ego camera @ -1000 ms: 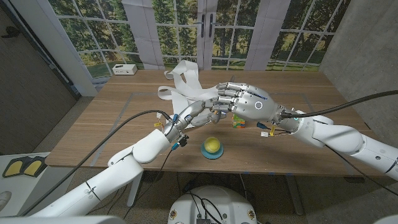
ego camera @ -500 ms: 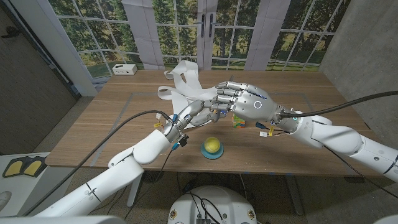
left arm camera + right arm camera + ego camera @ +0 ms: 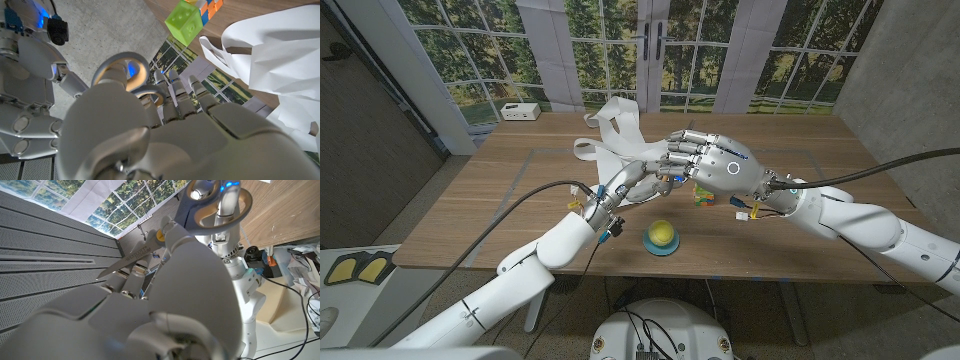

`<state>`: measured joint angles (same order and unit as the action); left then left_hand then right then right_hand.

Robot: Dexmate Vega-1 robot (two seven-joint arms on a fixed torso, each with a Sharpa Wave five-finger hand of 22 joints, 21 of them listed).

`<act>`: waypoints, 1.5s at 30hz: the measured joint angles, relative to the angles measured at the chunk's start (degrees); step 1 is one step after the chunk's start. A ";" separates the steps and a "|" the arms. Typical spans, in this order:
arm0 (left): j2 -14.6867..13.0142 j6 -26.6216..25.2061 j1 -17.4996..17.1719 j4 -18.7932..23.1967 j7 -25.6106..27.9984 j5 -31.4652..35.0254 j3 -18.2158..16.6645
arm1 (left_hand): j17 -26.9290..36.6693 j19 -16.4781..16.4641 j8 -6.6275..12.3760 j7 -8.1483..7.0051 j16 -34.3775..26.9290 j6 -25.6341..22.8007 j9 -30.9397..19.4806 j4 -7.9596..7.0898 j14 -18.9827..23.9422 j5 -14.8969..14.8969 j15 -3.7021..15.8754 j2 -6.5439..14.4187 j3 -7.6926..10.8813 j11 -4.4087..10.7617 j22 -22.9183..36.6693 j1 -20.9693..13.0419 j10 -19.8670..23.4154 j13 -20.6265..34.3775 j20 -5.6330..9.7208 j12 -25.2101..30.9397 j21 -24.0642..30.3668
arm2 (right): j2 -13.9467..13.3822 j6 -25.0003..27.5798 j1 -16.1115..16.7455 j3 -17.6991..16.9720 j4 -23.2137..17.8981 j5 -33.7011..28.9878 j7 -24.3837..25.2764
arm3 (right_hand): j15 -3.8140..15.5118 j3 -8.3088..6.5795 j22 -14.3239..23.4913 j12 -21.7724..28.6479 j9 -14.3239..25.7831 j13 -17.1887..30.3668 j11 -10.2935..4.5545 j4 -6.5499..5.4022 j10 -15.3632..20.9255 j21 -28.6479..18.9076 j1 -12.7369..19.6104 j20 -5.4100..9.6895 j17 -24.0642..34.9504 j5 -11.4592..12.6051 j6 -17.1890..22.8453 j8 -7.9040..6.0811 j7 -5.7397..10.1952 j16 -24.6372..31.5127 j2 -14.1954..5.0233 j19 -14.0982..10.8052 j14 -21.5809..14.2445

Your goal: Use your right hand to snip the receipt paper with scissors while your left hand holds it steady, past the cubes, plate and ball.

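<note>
Looking across the table (image 3: 470, 215) from its near edge, the ball (image 3: 662, 234) comes first, sitting in a small blue plate (image 3: 661, 247). Just beyond the ball the two hands meet. The right hand (image 3: 720, 165) has the scissors (image 3: 200, 210) by the blades, between thumb and fingers; its wrist view shows the grey-and-tan loops threaded on the left hand's fingers and the blades nearly closed, pointing away. The left hand (image 3: 638, 183) reaches up from the ball's left, fingers bent in at the scissors' loops, and is not holding the receipt (image 3: 620, 135). Beside the ball, on its far right, the cubes (image 3: 700, 197) peek out under the right hand. Behind the hands the white receipt lies crumpled and looped on the table, trailing toward the windows.

The risk, as I judge it, is that the blades close on slack, folded paper and merely crease it, or that the crowded hands knock together.
</note>
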<state>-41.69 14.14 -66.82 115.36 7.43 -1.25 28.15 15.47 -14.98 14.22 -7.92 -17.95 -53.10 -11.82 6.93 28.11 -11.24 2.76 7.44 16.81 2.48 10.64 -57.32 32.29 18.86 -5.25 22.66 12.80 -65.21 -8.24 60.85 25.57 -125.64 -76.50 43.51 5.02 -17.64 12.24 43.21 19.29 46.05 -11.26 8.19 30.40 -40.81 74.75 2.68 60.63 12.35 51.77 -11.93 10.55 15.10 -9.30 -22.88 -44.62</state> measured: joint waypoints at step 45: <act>6.97 11.42 -2.23 -7.50 2.61 -4.69 -0.24 | 35.99 -11.58 -0.97 6.21 -24.28 -1.44 -4.83 1.85 17.68 0.67 2.55 -2.28 1.52 3.94 9.98 -6.82 -0.92 42.92 4.52 31.38 16.26 | 0.82 0.01 1.53 -1.19 -0.77 2.37 -4.25 | -0.32 0.45 -0.78 -0.85 -0.02 0.55 0.00 -0.04 0.62 -3.37 0.21 -0.21 0.01 0.41 0.01 0.29 0.22 -0.80 -0.22 0.80 0.10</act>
<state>-34.72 25.55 -69.05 107.87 10.04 -5.94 27.91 51.46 -26.56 13.24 -1.71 -42.23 -54.54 -16.65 8.77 45.79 -10.57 5.30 5.16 18.33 6.42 20.62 -64.14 31.37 61.79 -0.73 54.04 29.06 -64.39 -8.22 62.38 24.37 -126.41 -74.13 39.26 4.70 -17.19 11.46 42.36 19.28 46.59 -11.26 8.15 31.03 -44.18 74.97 2.46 60.63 12.76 51.78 -11.65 10.77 14.30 -9.53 -22.09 -44.53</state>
